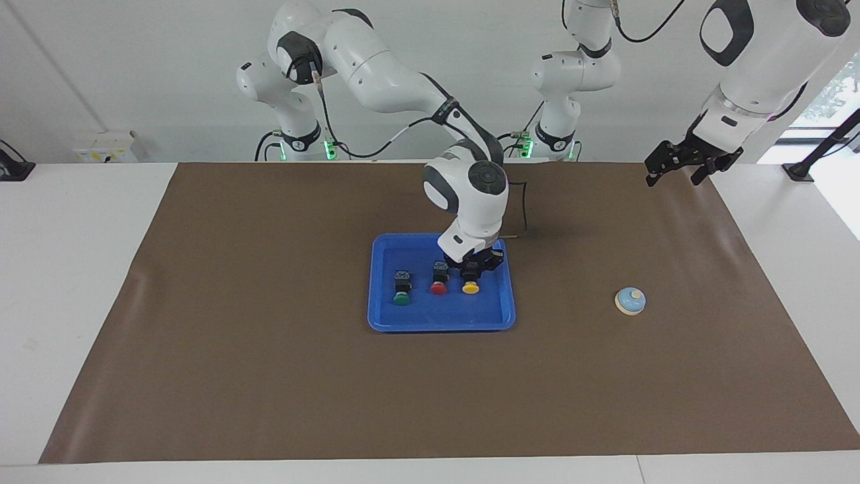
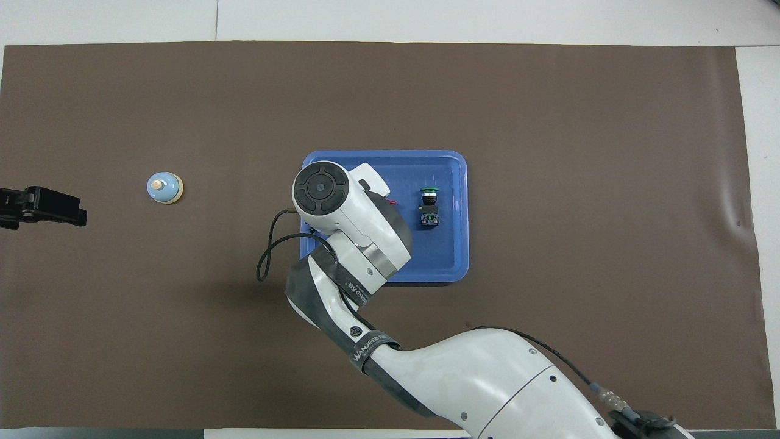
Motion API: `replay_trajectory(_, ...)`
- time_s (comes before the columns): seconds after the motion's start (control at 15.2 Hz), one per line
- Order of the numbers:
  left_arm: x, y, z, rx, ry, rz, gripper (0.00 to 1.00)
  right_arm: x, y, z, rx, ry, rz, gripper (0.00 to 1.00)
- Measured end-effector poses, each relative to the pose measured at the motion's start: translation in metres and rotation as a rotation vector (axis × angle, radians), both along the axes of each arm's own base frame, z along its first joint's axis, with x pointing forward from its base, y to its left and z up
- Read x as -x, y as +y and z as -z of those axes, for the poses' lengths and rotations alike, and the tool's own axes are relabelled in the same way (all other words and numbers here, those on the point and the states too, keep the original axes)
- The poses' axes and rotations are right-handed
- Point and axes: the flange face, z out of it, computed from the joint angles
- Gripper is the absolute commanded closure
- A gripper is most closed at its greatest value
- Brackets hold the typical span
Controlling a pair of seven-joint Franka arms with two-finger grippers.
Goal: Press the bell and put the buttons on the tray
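Three buttons [image 1: 437,278] on one tray [image 1: 441,323] – one bell [image 1: 630,300] apart

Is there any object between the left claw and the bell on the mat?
Nothing visible stands in the way. The left claw hangs open over the mat's edge at the left arm's end, and only bare brown mat lies between it and the bell. The tray sits well aside, toward the table's middle.

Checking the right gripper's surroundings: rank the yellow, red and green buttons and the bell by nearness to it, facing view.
From the right gripper:
1. Yellow button, in its fingers, on the tray.
2. Red button, beside yellow.
3. Green button, next along.
4. Bell, off the tray, toward the left arm's end.
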Motion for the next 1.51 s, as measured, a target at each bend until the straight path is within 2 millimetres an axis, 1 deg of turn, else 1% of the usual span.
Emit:
replay_trajectory(0.13,0.0,0.0,0.0,0.0,0.0,0.0,0.0,0.0,-0.002,-0.008,0.013,0.019,0.022,0.0)
replay_trajectory(0.2,0.0,0.0,0.0,0.0,0.0,0.0,0.0,0.0,-0.006,-0.017,0.027,0.034,0.039,0.0)
replay_trajectory(0.33,0.0,0.0,0.0,0.0,0.0,0.0,0.0,-0.004,-0.021,-0.044,0.043,0.056,0.07,0.0)
replay_trajectory(0.46,0.0,0.0,0.0,0.0,0.0,0.0,0.0,-0.014,-0.048,-0.076,0.055,0.071,0.109,0.0)
replay_trajectory(0.53,0.0,0.0,0.0,0.0,0.0,0.0,0.0,-0.022,-0.067,-0.091,0.058,0.075,0.136,0.0)
replay_trajectory(0.59,0.0,0.0,0.0,0.0,0.0,0.0,0.0,-0.033,-0.09,-0.107,0.056,0.075,0.169,0.0)
replay_trajectory(0.66,0.0,0.0,0.0,0.0,0.0,0.0,0.0,-0.045,-0.117,-0.123,0.05,0.072,0.195,0.0)
replay_trajectory(0.85,0.0,0.0,0.0,0.0,0.0,0.0,0.0,-0.077,-0.212,-0.17,0.029,0.07,0.182,0.0)
replay_trajectory(0.92,0.0,0.0,0.0,0.0,0.0,0.0,0.0,-0.083,-0.245,-0.184,0.022,0.074,0.155,0.0)
replay_trajectory(0.99,0.0,0.0,0.0,0.0,0.0,0.0,0.0,-0.086,-0.272,-0.195,0.017,0.078,0.126,0.0)
replay_trajectory(1.05,0.0,0.0,0.0,0.0,0.0,0.0,0.0,-0.088,-0.295,-0.205,0.012,0.084,0.096,0.0)
replay_trajectory(1.18,0.0,0.0,0.0,0.0,0.0,0.0,0.0,-0.088,-0.333,-0.219,0.003,0.094,0.022,0.0)
replay_trajectory(1.38,0.0,0.0,0.0,0.0,0.0,0.0,0.0,-0.087,-0.38,-0.236,-0.012,0.098,-0.075,0.0)
replay_trajectory(1.51,0.0,0.0,0.0,0.0,0.0,0.0,0.0,-0.081,-0.411,-0.252,-0.021,0.1,-0.119,0.0)
